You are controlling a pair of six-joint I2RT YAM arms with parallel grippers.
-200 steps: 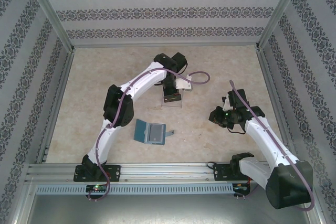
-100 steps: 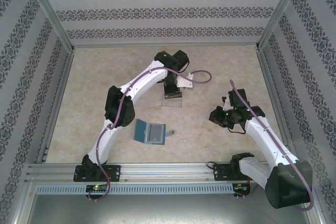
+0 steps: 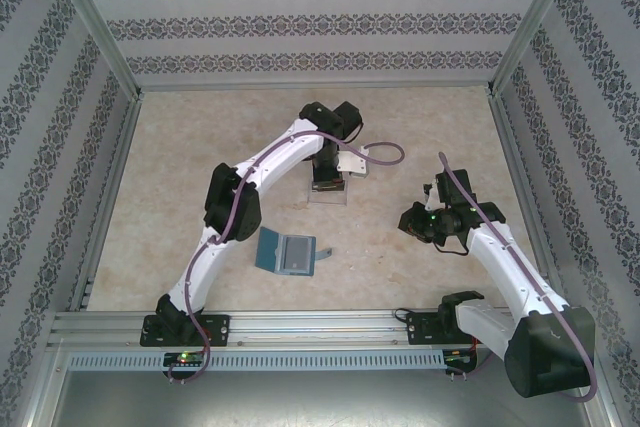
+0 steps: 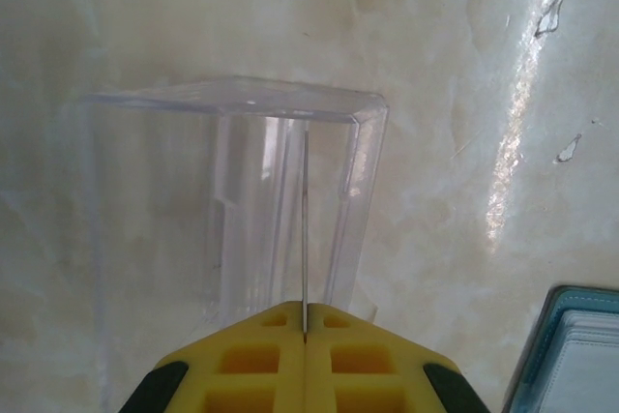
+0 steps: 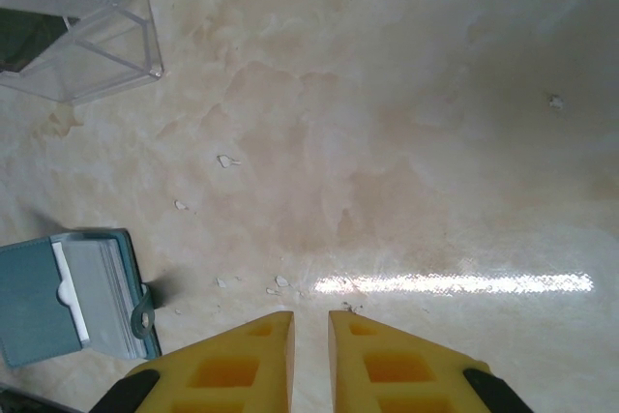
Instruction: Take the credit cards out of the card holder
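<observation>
From above, the left gripper (image 3: 328, 179) is far out over the table (image 3: 190, 147), poised right on top of the clear box (image 3: 328, 197). The card holder (image 3: 285, 252) lies open and flat nearer the bases, well apart from the box. The right gripper (image 3: 420, 222) hangs off to the right, away from both.

On the left wrist, here's the detail: the yellow fingers (image 4: 261, 355) are pressed together on a credit card (image 4: 305, 229), seen edge-on as a thin line running straight up into the box's open mouth (image 4: 360, 171). Its colour can't be told from this angle. A corner of the card holder (image 4: 571, 350) peeks in at lower right.

On the right wrist, the two fingers (image 5: 242, 355) sit a sliver apart with nothing between them, over bare tabletop. The card holder (image 5: 82, 292) is down left, grey pockets showing. The clear box (image 5: 92, 31) is up left with a dark shape (image 5: 24, 36) inside, possibly the other card, though I can't be sure.

This looks like the drop-off. To do it well, keep the card upright and centred between the box walls. Lower it until the edge is well inside, then part the fingers gently so it slides down rather than tipping over the rim. Lift straight up afterwards so the light box isn't nudged.
</observation>
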